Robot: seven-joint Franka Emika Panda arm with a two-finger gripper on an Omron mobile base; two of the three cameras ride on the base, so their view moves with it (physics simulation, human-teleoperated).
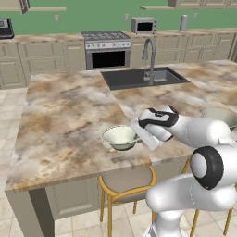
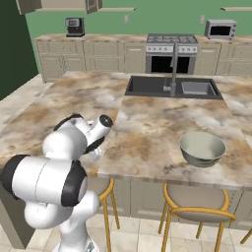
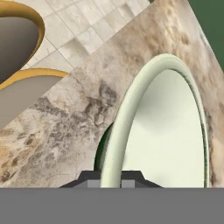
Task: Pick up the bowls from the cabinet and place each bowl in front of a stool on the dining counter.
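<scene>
With the gripper (image 3: 110,178) clamped on the bowl (image 1: 120,137) rim at lower centre, release cleanly — then lift straight off the dining counter (image 1: 60,120).

Even, bright rendered light — no glare, everything sharp; a soft shadow lies inside the cream-white round ceramic bowl (image 3: 170,131) just ahead of the fingertips (image 3: 129,178).

Two upright bowls (image 1: 120,137) (image 2: 202,149) on dining counter (image 1: 69,115)
</scene>
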